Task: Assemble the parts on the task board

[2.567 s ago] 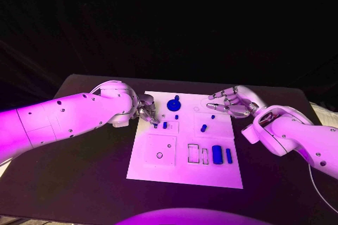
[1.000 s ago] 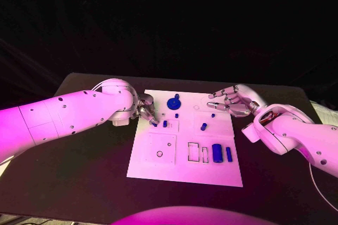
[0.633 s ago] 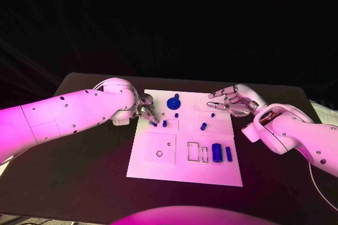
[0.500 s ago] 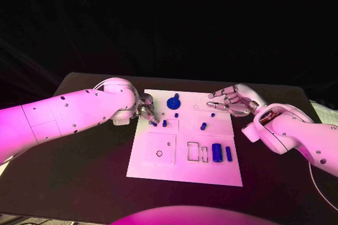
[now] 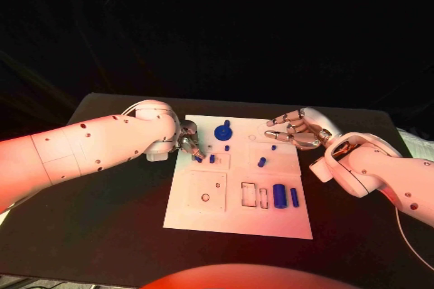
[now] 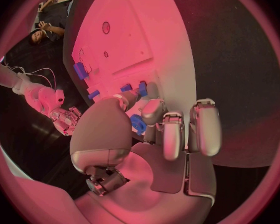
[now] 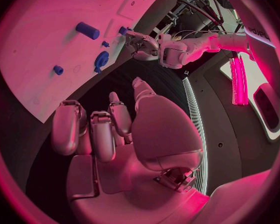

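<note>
Parts look like small hard plastic; I'd judge them light, stiff, a bit slick, best pinched across the short sides with fingertips; task board [image 5: 237, 220] lies flat mid counter [image 5: 108, 239]. My left hand [image 5: 188, 140] sits at the board's left edge near the far end; its fingers [image 6: 142, 90] are curled down onto a small blue part [image 5: 199, 158]; looks like touching or pinching it, but I can't tell if it's truly gripped. A short blue peg [image 5: 212, 158] stands just beside those fingertips; round blue knob [image 5: 222, 135] is near, further in. My right hand [image 5: 294, 131] hovers over the far right corner, fingers spread, holding nothing; two blue blocks [image 5: 286, 196] lie well apart from both hands, at the near right.
</note>
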`<state>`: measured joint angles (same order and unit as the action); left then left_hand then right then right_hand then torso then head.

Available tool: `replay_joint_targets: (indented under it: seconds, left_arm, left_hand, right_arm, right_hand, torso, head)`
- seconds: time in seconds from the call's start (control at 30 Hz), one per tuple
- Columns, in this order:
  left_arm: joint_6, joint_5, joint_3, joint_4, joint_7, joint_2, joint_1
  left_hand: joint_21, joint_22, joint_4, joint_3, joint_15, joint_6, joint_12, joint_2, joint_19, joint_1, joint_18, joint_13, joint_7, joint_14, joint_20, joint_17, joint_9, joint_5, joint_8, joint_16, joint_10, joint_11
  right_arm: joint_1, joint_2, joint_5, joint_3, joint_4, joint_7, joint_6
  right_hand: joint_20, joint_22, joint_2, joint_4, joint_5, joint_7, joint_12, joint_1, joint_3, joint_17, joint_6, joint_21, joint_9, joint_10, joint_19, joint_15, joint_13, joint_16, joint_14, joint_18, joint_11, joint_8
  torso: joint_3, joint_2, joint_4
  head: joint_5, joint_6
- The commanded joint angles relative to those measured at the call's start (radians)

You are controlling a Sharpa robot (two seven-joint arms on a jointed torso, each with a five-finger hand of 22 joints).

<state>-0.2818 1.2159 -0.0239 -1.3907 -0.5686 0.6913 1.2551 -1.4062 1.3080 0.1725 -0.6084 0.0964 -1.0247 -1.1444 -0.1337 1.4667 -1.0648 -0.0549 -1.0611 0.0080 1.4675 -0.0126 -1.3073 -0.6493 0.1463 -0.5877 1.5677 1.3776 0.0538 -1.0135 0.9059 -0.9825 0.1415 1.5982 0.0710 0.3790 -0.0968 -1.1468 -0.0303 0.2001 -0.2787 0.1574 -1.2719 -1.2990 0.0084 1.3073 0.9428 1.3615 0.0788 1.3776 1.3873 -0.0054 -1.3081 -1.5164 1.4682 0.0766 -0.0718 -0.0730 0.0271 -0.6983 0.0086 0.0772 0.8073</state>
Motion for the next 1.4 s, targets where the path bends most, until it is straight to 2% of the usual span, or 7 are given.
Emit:
replay_joint_targets:
  seconds: [0.03,0.7,1.0,1.4]
  left_arm:
    - [-0.016,-0.014,-0.004,-0.006,0.001,-0.01,-0.007]
    - [-0.033,-0.014,-0.004,-0.005,-0.018,-0.025,-0.006]
    - [-0.038,-0.014,-0.003,0.001,-0.031,-0.025,-0.005]
    - [-0.027,-0.011,-0.002,-0.008,-0.04,-0.019,-0.002]
  left_hand:
    - [-0.006,0.098,0.0,0.004,0.007,-0.008,-0.005,0.0,0.051,0.013,0.012,-0.003,0.001,0.103,0.005,-0.263,0.0,0.003,0.004,0.003,0.009,0.001]
    - [-0.011,0.105,-0.009,0.004,0.01,-0.018,-0.01,0.007,0.054,0.013,0.014,-0.008,-0.004,0.103,0.007,-0.263,-0.001,0.018,0.004,0.003,0.016,0.006]
    - [-0.012,0.108,0.017,0.066,0.01,-0.033,-0.009,-0.01,0.054,0.073,0.014,-0.01,-0.004,0.103,0.008,-0.263,0.0,0.016,0.011,0.003,0.023,0.006]
    - [-0.016,0.114,0.023,0.089,0.011,-0.042,-0.02,-0.004,0.055,0.079,0.015,-0.025,-0.007,0.103,0.009,-0.263,0.0,0.01,0.013,0.003,0.03,0.007]
  right_arm:
    - [0.001,-0.001,-0.003,0.0,0.001,0.002,-0.015]
    - [0.001,-0.005,-0.003,0.0,-0.001,0.002,-0.02]
    - [0.001,-0.005,-0.003,0.0,-0.002,0.001,-0.022]
    - [0.001,-0.005,-0.003,0.0,-0.003,0.001,-0.024]
  right_hand:
    - [0.0,0.0,0.008,-0.001,-0.005,0.0,0.003,-0.006,-0.006,0.166,0.007,-0.003,0.001,-0.009,-0.006,-0.001,-0.023,0.005,0.079,0.007,0.001,-0.005]
    - [0.0,0.001,0.008,-0.001,-0.01,0.0,0.003,-0.007,-0.008,0.165,0.007,-0.004,0.001,-0.009,-0.006,-0.001,-0.022,0.006,0.079,0.007,0.001,-0.005]
    - [0.0,0.001,0.009,-0.001,-0.013,0.0,0.003,-0.008,-0.008,0.165,0.007,-0.003,0.001,-0.009,-0.006,-0.002,-0.023,0.006,0.079,0.007,0.001,-0.005]
    - [0.0,0.002,0.009,0.0,-0.017,0.0,0.003,-0.009,-0.009,0.165,0.007,-0.004,0.002,-0.009,-0.006,-0.002,-0.022,0.006,0.079,0.007,0.002,-0.005]
  torso:
    - [0.0002,0.0,0.0002]
    - [0.0006,0.0,0.001]
    - [0.0011,0.001,0.0015]
    - [0.0006,0.0,0.0012]
  head:
    - [0.0,0.0]
    - [-0.003,0.003]
    - [-0.004,0.005]
    - [-0.002,0.005]
